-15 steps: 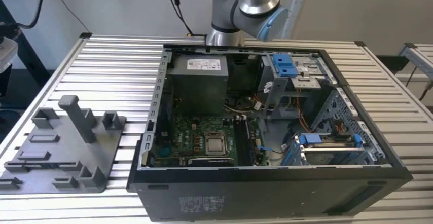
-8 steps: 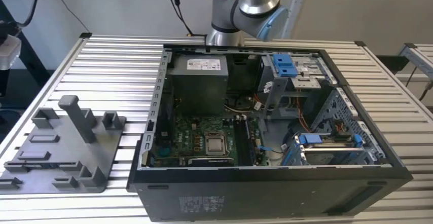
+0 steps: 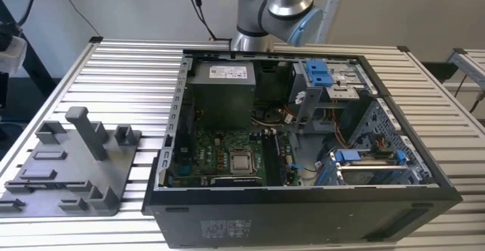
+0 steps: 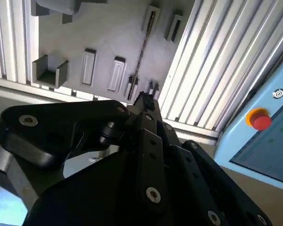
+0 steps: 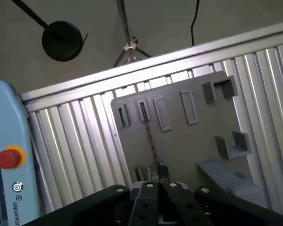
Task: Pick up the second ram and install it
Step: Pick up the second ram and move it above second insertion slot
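Observation:
The second ram is a thin dark brown strip standing on its long edge in a slot of the grey fixture tray. In the second wrist view the ram runs across the same tray. My gripper hangs well above the tray. Its black fingertips are drawn together with nothing between them, and they line up over one end of the ram without touching it. In the exterior view the tray lies to the left of the open computer case.
The case's motherboard lies exposed, with blue drive latches at the exterior view's right. A tall post and brackets rise from the tray. A pendant with a red button sits beyond the ribbed table.

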